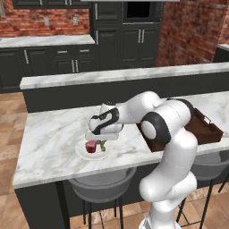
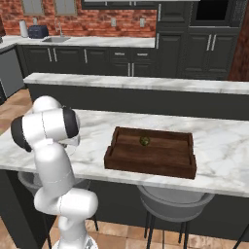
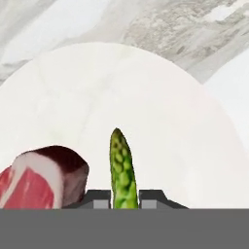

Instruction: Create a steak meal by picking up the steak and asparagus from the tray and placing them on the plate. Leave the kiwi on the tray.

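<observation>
The gripper (image 3: 124, 200) pinched the asparagus (image 3: 121, 168) over the plate (image 3: 146, 97), steak (image 3: 44, 177) just beside; release low, clear of meat.

Marble counter (image 1: 49, 143): plate (image 1: 81, 152), tray (image 2: 151, 154).

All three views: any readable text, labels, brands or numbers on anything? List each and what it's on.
None: no words, numbers or signs can be read.
The plate, steak, asparagus, tray and kiwi carry no markings.
The cabinets and brick wall are plain too.
The wall outlets and the dark appliance on the back counter are too small to show any label.
</observation>
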Robot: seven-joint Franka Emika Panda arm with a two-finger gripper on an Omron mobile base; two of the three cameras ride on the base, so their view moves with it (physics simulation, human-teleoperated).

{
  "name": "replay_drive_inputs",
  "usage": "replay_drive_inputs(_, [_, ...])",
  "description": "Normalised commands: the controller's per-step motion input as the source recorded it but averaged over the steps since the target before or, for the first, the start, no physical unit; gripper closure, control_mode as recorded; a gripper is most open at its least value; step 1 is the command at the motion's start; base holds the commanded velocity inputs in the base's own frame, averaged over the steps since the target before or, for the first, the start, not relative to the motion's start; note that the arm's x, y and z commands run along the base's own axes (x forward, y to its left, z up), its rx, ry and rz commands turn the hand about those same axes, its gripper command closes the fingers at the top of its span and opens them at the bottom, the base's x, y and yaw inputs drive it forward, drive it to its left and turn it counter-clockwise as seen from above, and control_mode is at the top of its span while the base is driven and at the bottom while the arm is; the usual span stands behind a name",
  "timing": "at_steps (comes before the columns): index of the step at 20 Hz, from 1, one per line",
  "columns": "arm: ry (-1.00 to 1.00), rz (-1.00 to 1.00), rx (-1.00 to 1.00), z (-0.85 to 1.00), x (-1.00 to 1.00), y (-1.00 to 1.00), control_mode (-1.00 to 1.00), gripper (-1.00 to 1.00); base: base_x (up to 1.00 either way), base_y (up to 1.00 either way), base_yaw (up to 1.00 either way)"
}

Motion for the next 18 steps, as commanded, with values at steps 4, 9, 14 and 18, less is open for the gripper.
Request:
replay_drive_inputs(4, [-0.02, 0.02, 0.0, -0.1, 0.31, 0.0, -1.0, 1.0, 0.0, 0.0, 0.0])
replay_drive_inputs(9, [-0.02, 0.0, 0.0, 0.0, 0.29, 0.01, -1.0, -1.0, 0.0, 0.0, 0.0])
replay_drive_inputs(14, [-0.06, 0.0, 0.0, 0.0, 0.02, 0.06, -1.0, -1.0, 0.0, 0.0, 0.0])
replay_drive_inputs(18, [-0.06, 0.0, 0.0, 0.08, -0.04, 0.01, -1.0, -1.0, 0.0, 0.0, 0.0])
